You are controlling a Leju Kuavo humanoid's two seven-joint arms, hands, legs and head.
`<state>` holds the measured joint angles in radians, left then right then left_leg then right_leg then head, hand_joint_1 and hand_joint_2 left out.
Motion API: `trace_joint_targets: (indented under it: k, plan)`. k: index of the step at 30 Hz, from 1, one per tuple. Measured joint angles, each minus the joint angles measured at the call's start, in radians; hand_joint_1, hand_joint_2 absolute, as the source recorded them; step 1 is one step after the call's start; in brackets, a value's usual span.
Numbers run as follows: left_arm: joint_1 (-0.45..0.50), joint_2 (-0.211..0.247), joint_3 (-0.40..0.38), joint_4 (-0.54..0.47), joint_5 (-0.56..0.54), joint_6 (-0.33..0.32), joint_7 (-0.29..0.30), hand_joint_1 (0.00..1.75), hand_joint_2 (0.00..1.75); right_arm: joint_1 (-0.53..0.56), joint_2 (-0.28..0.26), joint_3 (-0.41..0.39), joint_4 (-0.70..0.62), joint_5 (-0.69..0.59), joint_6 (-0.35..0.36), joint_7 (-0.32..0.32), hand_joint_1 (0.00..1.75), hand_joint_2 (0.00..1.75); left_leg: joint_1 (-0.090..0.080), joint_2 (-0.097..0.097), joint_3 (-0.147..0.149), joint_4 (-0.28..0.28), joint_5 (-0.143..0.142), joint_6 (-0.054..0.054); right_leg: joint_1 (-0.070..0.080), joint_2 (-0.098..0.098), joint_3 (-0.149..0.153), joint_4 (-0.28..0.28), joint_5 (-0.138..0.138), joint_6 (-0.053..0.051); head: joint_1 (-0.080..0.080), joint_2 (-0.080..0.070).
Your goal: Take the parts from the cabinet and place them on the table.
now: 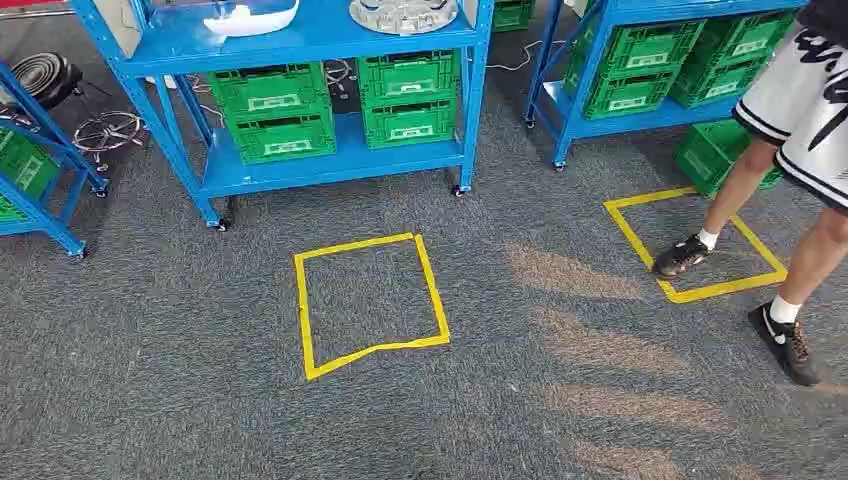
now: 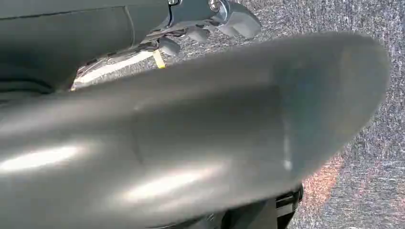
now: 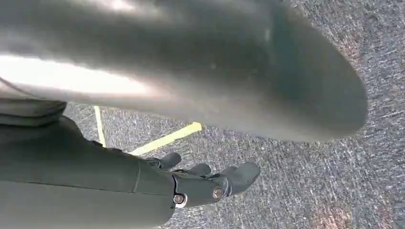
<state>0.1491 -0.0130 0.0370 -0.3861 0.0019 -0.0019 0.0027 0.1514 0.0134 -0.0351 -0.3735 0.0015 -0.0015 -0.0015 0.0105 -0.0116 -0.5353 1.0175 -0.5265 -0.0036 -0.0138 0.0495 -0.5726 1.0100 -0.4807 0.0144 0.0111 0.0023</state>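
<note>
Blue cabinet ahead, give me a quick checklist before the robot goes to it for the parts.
1. Blue cabinet in view: ok.
2. Parts visible on its top shelf, white part and silver disc: ok.
3. Carpet up to the yellow tape square free of obstacles: ok.
4. Person out of the way: ok, off to the right.
5. Left hand holding nothing: ok.
6. Right hand holding nothing: ok.
</note>
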Motion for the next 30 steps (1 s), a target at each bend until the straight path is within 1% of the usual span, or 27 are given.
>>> trace_joint_targets:
  k: [1, 2, 9, 12, 17, 18, 19, 30]
  plan:
    - [0.000, 0.000, 0.000, 0.000, 0.000, 0.000, 0.000, 0.00, 1.75, 0.000, 0.000, 0.000, 0.000, 0.000, 0.000, 0.000, 0.00, 0.00, 0.000, 0.000, 0.000, 0.000, 0.000, 0.000, 0.000, 0.000, 0.000, 0.000, 0.000, 0.000, 0.000, 0.000]
    - [0.000, 0.000, 0.000, 0.000, 0.000, 0.000, 0.000, 0.00, 1.75, 0.000, 0.000, 0.000, 0.000, 0.000, 0.000, 0.000, 0.00, 1.75, 0.000, 0.000, 0.000, 0.000, 0.000, 0.000, 0.000, 0.000, 0.000, 0.000, 0.000, 0.000, 0.000, 0.000]
    - [0.001, 0.000, 0.000, 0.000, 0.000, 0.000, 0.000, 0.00, 1.75, -0.007, -0.001, 0.005, -0.003, 0.004, -0.001, 0.000, 0.00, 1.75, 0.000, -0.001, -0.001, -0.001, 0.000, 0.000, 0.000, -0.001, 0.000, 0.000, 0.000, 0.000, 0.000, 0.000]
    - [-0.008, 0.000, 0.001, 0.003, -0.023, 0.003, 0.005, 0.00, 1.75, -0.062, -0.009, 0.005, -0.006, 0.058, -0.005, -0.011, 0.00, 1.75, 0.000, 0.000, -0.001, -0.001, 0.000, 0.000, 0.000, 0.001, -0.001, 0.000, 0.000, 0.000, 0.000, 0.000]
    - [-0.026, 0.000, 0.010, 0.016, -0.076, 0.008, 0.025, 0.00, 1.75, -0.171, -0.032, 0.005, -0.011, 0.190, -0.023, -0.034, 0.00, 1.75, 0.000, -0.001, 0.000, 0.000, 0.002, -0.001, 0.000, -0.001, 0.001, 0.000, 0.002, 0.002, 0.000, 0.000]
    - [-0.030, 0.000, 0.012, 0.020, -0.087, 0.008, 0.029, 0.00, 1.75, -0.193, -0.035, 0.005, -0.011, 0.217, -0.026, -0.039, 0.00, 0.00, 0.000, -0.001, 0.000, 0.000, 0.002, -0.001, 0.000, -0.001, 0.001, 0.000, 0.002, 0.002, 0.000, 0.000]
    - [-0.034, 0.000, 0.017, 0.024, -0.100, 0.008, 0.034, 0.00, 0.00, -0.220, -0.042, 0.005, -0.012, 0.250, -0.032, -0.044, 0.00, 0.00, 0.000, -0.001, 0.000, 0.000, 0.002, -0.001, 0.000, -0.001, 0.001, 0.000, 0.002, 0.002, 0.000, 0.000]
    - [-0.091, 0.000, 0.086, 0.071, -0.202, 0.012, 0.047, 0.00, 0.00, -0.509, -0.098, 0.037, -0.036, 0.517, -0.085, -0.080, 0.00, 0.00, 0.000, -0.002, 0.000, 0.000, 0.004, -0.003, 0.000, -0.001, 0.001, 0.001, 0.004, 0.003, 0.000, 0.000]
